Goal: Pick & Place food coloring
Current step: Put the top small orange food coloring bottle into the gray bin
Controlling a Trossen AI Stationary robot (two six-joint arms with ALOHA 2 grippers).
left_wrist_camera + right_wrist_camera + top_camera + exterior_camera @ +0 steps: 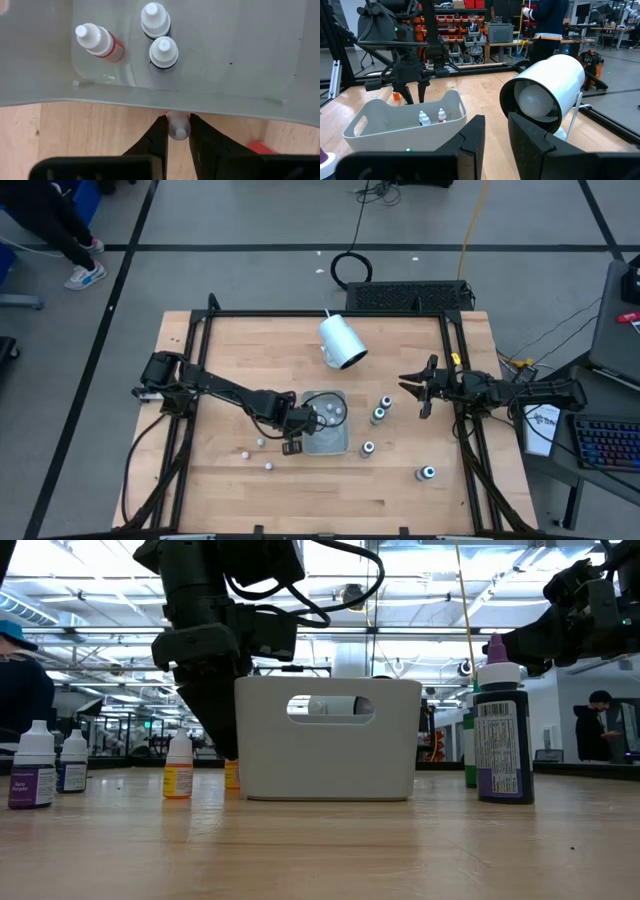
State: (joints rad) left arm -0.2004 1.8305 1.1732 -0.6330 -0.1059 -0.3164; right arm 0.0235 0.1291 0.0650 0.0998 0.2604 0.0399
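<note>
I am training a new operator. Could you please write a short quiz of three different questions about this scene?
1. True or false: the left claw is shut on a small bottle just outside the tray.
2. How many bottles stand inside the tray in the left wrist view?
3. The right claw is: A) holding a bottle, B) part open and empty, C) inside the tray.

Key: 1 true; 2 three; 3 B.

Wooden table [220, 480] inside black frame. Pale plastic tray [326, 438] near centre. White cylindrical lamp [342, 342] lying tilted toward far edge. Keyboard [608, 445] beside table. Person [60, 225] standing on grey floor.
</note>
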